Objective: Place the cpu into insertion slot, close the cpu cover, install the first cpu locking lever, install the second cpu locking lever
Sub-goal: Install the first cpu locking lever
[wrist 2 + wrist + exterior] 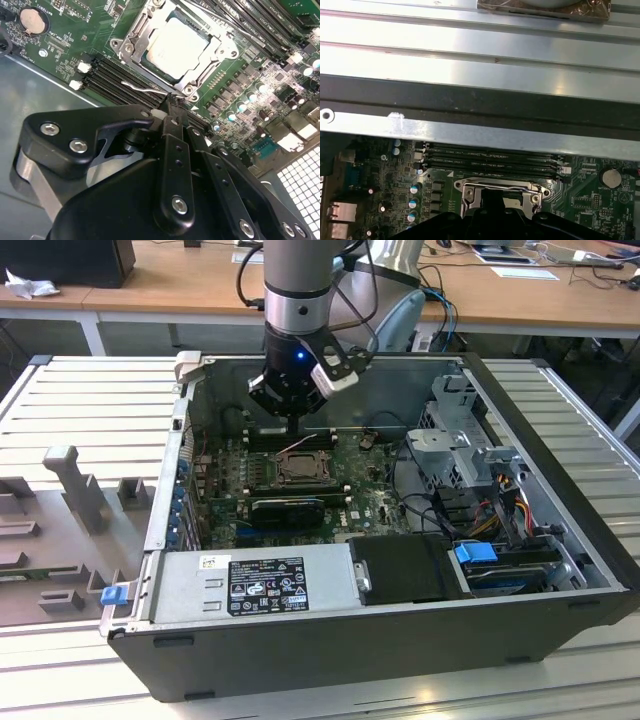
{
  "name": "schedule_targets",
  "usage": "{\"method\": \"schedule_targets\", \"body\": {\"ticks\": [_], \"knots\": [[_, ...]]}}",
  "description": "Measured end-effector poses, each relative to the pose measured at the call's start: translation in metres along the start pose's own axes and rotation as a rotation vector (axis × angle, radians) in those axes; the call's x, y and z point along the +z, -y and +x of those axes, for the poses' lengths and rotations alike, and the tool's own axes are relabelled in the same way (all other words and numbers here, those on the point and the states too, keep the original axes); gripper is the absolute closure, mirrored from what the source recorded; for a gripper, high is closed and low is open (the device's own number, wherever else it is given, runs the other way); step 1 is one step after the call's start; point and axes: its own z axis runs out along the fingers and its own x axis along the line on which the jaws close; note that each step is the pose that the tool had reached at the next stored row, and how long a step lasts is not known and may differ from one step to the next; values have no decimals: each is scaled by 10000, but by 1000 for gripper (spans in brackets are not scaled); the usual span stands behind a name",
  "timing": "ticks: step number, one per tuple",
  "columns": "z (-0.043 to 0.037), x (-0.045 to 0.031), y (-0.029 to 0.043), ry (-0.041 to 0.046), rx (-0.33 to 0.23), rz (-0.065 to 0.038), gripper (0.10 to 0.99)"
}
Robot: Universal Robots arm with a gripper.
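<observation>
The cpu (pixel 174 46) sits in the insertion slot (pixel 131 37) under the closed cpu cover (pixel 214 54). The gripper (pixel 170 102), jaws clenched, touches a thin locking lever (pixel 142 88) beside the slot's edge.

A ribbed pale-metal worktable (pixel 90 400) fills the foreground under even, bright light, with grey fixture blocks (pixel 75 490) on the exterior view's left, while behind it runs a long wooden desk (pixel 180 285) carrying loose papers (pixel 525 272), cables (pixel 605 268) and a dark box (pixel 70 260).
</observation>
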Motion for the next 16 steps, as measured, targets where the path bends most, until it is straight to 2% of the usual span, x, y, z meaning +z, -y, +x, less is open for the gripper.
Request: {"method": "schedule_targets", "body": {"ticks": [2,4,6,11,13,16], "knots": [[-10,1,1,1,2,-17,980],[-47,12,4,12,41,-100,980],[-84,44,10,13,63,-115,980],[-111,123,10,15,64,-139,980],[-123,158,-4,21,99,-187,980],[-128,172,-37,24,138,-193,980]]}}
